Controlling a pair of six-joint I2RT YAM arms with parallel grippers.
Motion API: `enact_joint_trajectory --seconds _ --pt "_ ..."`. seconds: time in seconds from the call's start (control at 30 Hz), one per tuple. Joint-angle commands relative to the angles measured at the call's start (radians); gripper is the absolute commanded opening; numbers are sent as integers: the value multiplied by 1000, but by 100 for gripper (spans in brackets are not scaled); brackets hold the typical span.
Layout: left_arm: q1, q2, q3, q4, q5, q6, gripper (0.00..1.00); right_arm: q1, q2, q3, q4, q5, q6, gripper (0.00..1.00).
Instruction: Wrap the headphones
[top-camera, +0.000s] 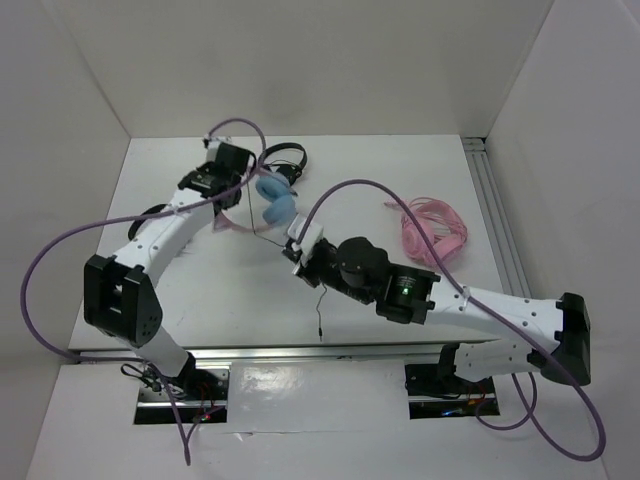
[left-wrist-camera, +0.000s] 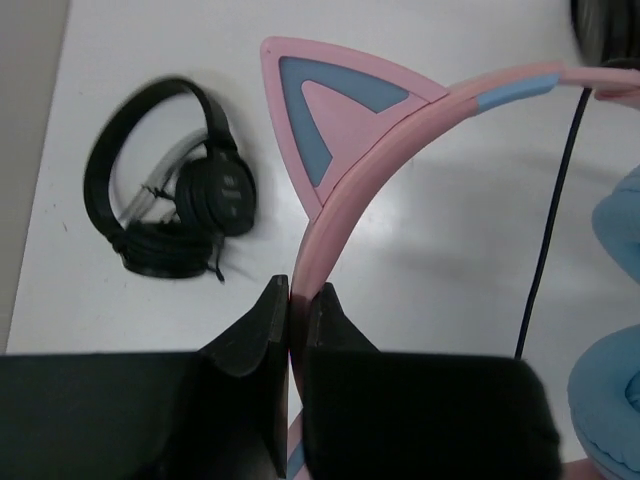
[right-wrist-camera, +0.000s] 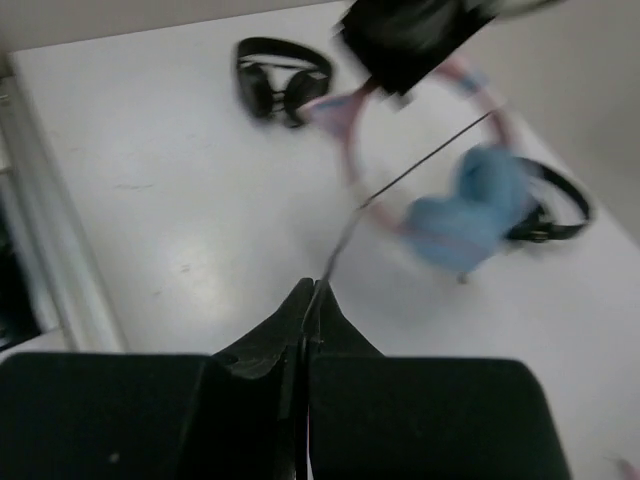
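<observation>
The headphones (top-camera: 272, 200) have a pink cat-eared headband (left-wrist-camera: 400, 130) and light blue ear cups (right-wrist-camera: 465, 215). My left gripper (top-camera: 240, 185) is shut on the headband; in the left wrist view the jaws (left-wrist-camera: 298, 295) pinch the pink band just below a cat ear. The thin black cable (top-camera: 320, 310) runs from the cups through my right gripper (top-camera: 296, 245), and its end trails toward the table's front edge. In the right wrist view the jaws (right-wrist-camera: 312, 290) are shut on the cable (right-wrist-camera: 400, 180), which stretches taut up to the headphones.
Small black headphones (top-camera: 285, 158) lie behind the blue cups. Another black pair (left-wrist-camera: 170, 215) lies left of the headband, partly under my left arm. All-pink headphones with a coiled pink cable (top-camera: 435, 232) lie at the right. A metal rail (top-camera: 495, 215) lines the table's right edge.
</observation>
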Motion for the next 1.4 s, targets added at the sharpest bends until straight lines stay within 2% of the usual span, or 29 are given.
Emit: enact_joint_trajectory --seconds 0.0,0.03,0.07,0.17,0.27,0.37,0.47,0.57,0.73,0.9,0.93,1.1,1.17,1.27,1.37 --pt "-81 -95 -191 176 -65 177 0 -57 19 174 -105 246 -185 0" --pt "-100 -105 -275 204 -56 202 0 -85 41 218 -130 257 -205 0" --pt "-142 -105 -296 215 -45 223 0 -110 61 299 -139 268 -234 0" --pt "-225 -163 -348 201 11 280 0 -216 119 395 -119 290 -277 0" --pt "-287 -242 -397 169 102 291 0 -314 153 441 -119 279 -308 0" --pt "-325 -411 -433 158 191 322 0 -400 153 430 -69 259 -330 0" --pt "-341 -493 -444 130 322 374 0 -478 153 421 -23 211 -330 0" --pt "-351 -545 -433 48 519 402 0 -548 190 409 36 140 -340 0" --pt "-361 -606 -358 -12 663 422 0 -605 284 479 4 17 -292 0" --pt "-361 -642 -212 -50 632 359 0 -639 316 441 3 -85 -209 0" --pt "-361 -642 -159 -51 569 336 0 -639 316 421 22 -106 -189 0" --pt "-361 -608 24 -83 444 216 0 -662 325 260 131 -343 -5 0" --pt "-361 -590 118 -83 444 172 0 -662 353 214 207 -496 90 0" --pt "-361 -579 199 -8 469 130 0 -638 432 147 383 -607 246 0" --pt "-361 -560 247 55 408 63 0 -587 535 99 566 -661 340 0"
